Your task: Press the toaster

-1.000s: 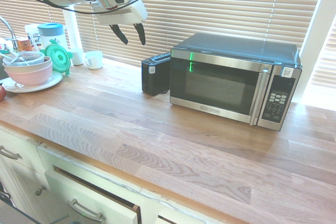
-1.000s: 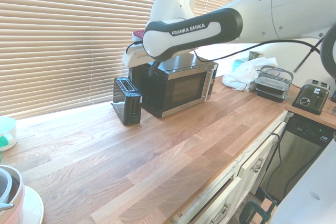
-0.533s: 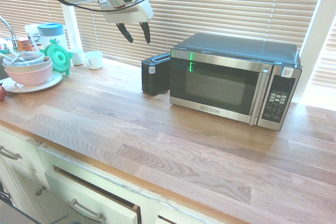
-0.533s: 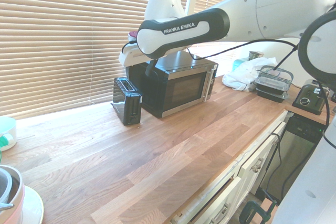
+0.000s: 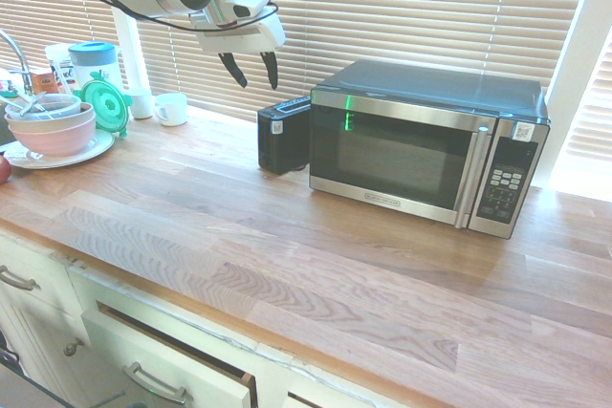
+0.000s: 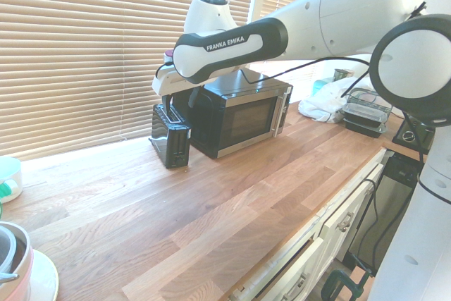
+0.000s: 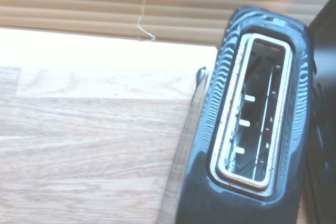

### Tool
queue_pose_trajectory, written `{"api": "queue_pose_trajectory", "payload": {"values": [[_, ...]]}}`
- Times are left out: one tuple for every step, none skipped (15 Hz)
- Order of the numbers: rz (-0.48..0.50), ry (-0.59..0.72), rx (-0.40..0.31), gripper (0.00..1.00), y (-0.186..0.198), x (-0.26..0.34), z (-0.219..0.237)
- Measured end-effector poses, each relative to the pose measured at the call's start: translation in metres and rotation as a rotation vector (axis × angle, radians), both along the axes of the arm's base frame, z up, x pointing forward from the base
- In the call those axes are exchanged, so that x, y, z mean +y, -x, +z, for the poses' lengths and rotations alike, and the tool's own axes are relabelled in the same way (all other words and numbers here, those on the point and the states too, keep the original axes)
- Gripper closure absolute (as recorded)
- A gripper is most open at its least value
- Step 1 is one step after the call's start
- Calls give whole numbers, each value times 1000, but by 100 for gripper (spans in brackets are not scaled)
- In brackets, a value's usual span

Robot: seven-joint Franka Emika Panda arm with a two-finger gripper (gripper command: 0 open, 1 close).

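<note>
Toaster (image 5: pixel 283 135) on the wooden counter (image 5: pixel 287 236), hard against the microwave's (image 5: pixel 426 145) side, below the blinds (image 5: pixel 402 7); single empty slot (image 7: pixel 252 111) seen from above in the wrist view. Gripper (image 5: pixel 251 69) above the toaster, clear of it, fingers (image 5: pixel 234 70) apart, holding nothing, touching nothing. Farther along the counter: white cup (image 5: pixel 172 108), stacked bowls (image 5: pixel 53 126) on a plate (image 5: pixel 67 155), lidded jar (image 5: pixel 94 62).
</note>
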State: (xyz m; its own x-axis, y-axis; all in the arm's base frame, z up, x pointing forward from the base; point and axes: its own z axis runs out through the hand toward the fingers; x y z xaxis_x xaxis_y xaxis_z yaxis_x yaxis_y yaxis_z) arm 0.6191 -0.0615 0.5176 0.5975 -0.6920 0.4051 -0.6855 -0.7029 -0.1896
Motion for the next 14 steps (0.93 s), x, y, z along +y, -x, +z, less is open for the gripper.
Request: {"api": "queue_pose_trajectory", "payload": {"values": [[-5, -1, 1, 100, 0, -3, -1], [-8, -2, 3, 100, 0, -4, -2], [-9, -2, 5, 100, -1, -5, -3], [-7, -2, 8, 100, -1, -4, -6], [-6, -2, 11, 100, -2, -3, -7], [-4, -2, 13, 100, -3, -2, -9], [-3, -2, 16, 100, -3, -2, -11], [-4, -2, 18, 100, -4, -2, -13], [-5, -3, 21, 100, -4, -3, -15], [-8, -5, 25, 100, -5, -4, -17], [-11, -8, 29, 100, -6, -5, -21], [-13, -11, 33, 100, -6, -7, -25], [-15, -13, 35, 100, -7, -9, -29], [-15, -16, 34, 100, -7, -11, -32]]}}
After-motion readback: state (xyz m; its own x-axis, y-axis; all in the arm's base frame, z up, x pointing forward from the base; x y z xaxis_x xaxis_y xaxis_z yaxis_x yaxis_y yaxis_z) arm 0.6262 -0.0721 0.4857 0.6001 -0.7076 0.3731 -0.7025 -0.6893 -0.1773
